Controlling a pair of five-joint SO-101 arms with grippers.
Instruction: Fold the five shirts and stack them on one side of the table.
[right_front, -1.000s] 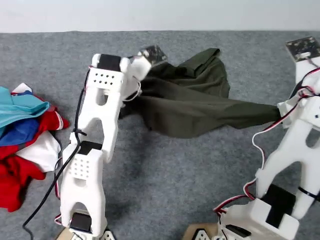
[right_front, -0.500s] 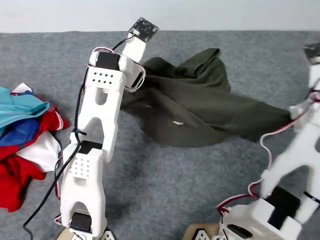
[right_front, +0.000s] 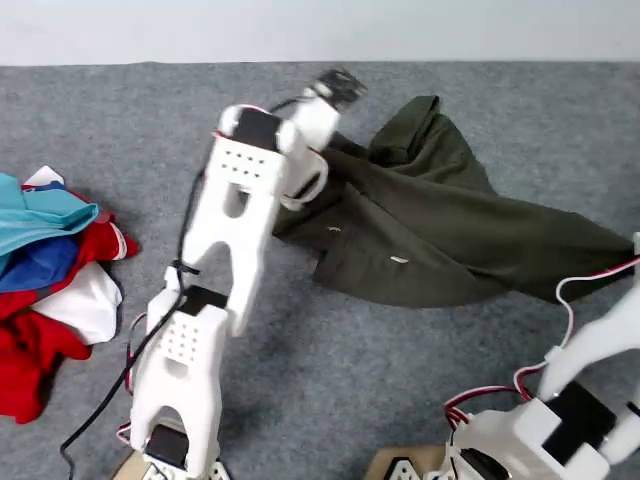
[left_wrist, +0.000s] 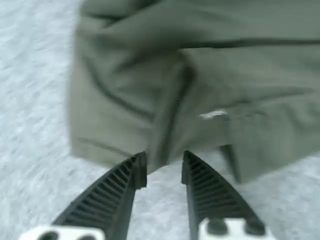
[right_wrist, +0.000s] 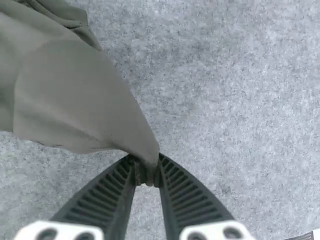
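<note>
The green shirt (right_front: 440, 235) lies bunched up in the middle of the bench (right_front: 330, 390). The right gripper (right_wrist: 146, 175) has its fingers clamped on one corner. The left gripper (left_wrist: 160, 167) has its fingers apart above the shirt's edge. I think they are spreading it flat; next, the left must pinch.

Overhead camera surveys the tabletop (right_front: 340, 370); wrist cameras look closely past the left end effector (left_wrist: 163, 161) and right end effector (right_wrist: 146, 169) (sharing the olive shirt (right_front: 440, 235)).

A grey, carpet-like tabletop (right_front: 330, 380) spreads under even, soft light; along its far edge runs a plain pale wall (right_front: 320, 30).
</note>
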